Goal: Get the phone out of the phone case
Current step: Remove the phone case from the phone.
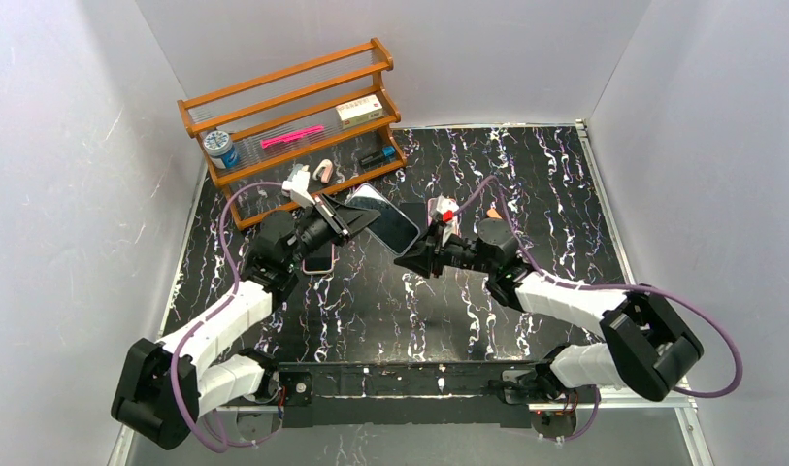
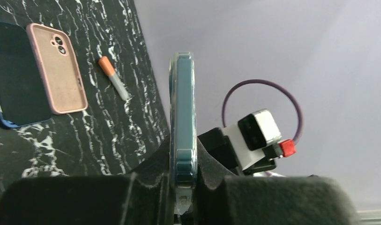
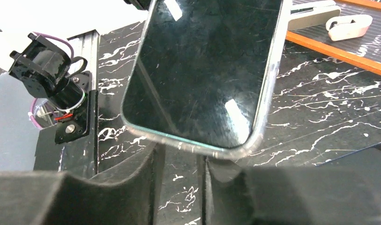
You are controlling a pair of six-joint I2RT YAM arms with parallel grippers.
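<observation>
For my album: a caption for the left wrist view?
Left gripper clamps the cased phone edge-on; a pink case lies on the table.

Dark, glossy-screened phone [image 3: 202,70], seemingly seated on all sides in a translucent blue-grey phone case [image 2: 183,117]. Raised clear of the table [image 1: 526,291], tilted, screen turned upward and to the right. Over the left half, nearer the far edge than the near one.
</observation>
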